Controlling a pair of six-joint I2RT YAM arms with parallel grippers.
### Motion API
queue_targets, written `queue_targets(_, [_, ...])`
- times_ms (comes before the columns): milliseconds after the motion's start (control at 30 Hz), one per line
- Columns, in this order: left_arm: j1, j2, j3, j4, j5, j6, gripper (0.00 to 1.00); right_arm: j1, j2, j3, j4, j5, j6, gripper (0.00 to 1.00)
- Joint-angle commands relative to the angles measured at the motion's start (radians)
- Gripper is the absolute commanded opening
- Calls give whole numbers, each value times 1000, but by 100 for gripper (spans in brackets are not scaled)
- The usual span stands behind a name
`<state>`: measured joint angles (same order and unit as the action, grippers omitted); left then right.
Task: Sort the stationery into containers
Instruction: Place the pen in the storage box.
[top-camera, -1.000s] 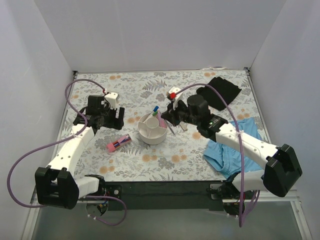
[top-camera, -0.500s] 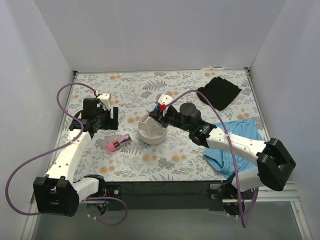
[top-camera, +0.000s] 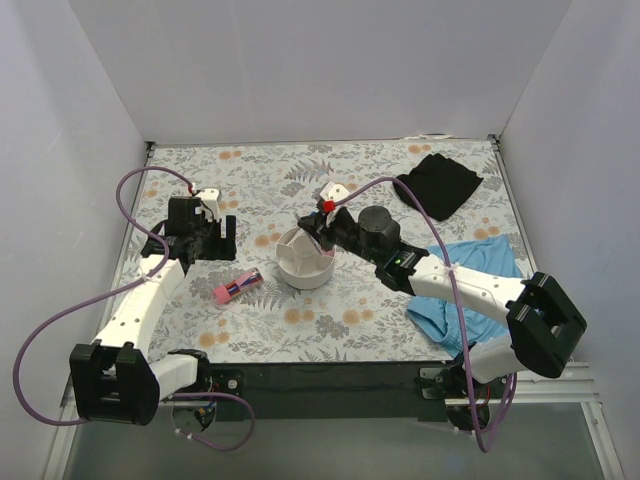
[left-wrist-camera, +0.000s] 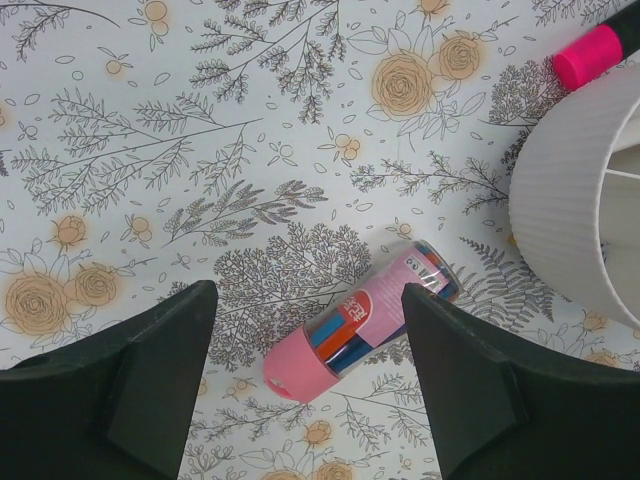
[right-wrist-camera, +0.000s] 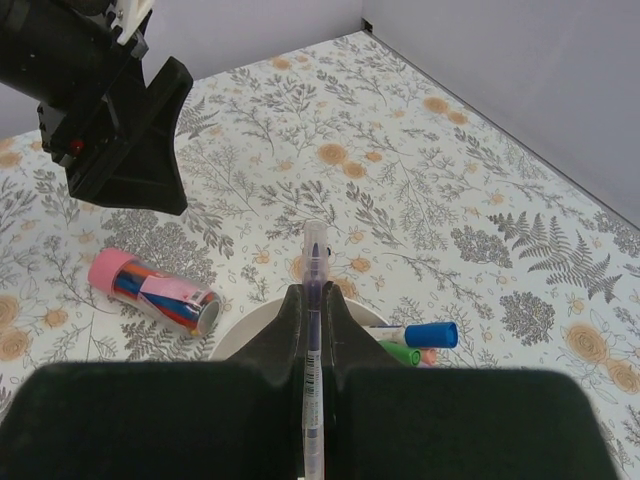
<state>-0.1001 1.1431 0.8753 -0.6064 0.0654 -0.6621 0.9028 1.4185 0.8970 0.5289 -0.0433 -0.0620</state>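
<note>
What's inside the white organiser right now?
A blue-capped marker and a green item show in the organiser. The right gripper, shut on a pen, hides much of the rest.

Organiser (left-wrist-camera: 560, 200) partly off left-wrist view

The desk (left-wrist-camera: 120, 130) wears a matt sheet with printed flowers. The organiser (left-wrist-camera: 560, 200) is white plastic, its outer wall finely ribbed. The case (left-wrist-camera: 360, 320) is smooth pink plastic with a clear glossy part. The thin pen (right-wrist-camera: 313, 330) looks like clear plastic. The fingers (left-wrist-camera: 140, 390) are matt black.
</note>
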Motion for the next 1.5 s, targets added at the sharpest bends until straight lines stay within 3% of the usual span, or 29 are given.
queue_targets(0, [5,3,16,16,-7,1,74,-2,-12,-23,79,29,25,1])
queue_targets(667, [17,21,40,5,-18,2,74,-2,-43,-133,89,39,94,1])
queue_targets(767, [22,24,50,4,-21,2,75,-4,-55,-130,86,79,79,20])
queue_targets(800, [20,24,53,-6,-18,4,76,-4,-68,-130,82,97,65,33])
queue_targets(900, [20,11,73,-39,17,62,78,-10,-102,-104,8,112,21,45])
queue_targets(1100, [23,-111,65,29,-53,179,84,-19,-165,-27,-186,102,-27,51])
queue_targets(1200, [36,-132,102,-47,13,191,86,-21,-176,22,-263,48,-97,56])
queue_targets(1300, [43,-152,125,-157,128,281,86,-19,-155,115,-400,-123,-206,62])
queue_targets(1400, [89,-189,119,-168,110,309,87,-21,-75,227,-622,-327,-340,65])
queue_targets(1467, [222,-201,119,-144,137,311,88,-15,38,380,-805,-427,-415,68])
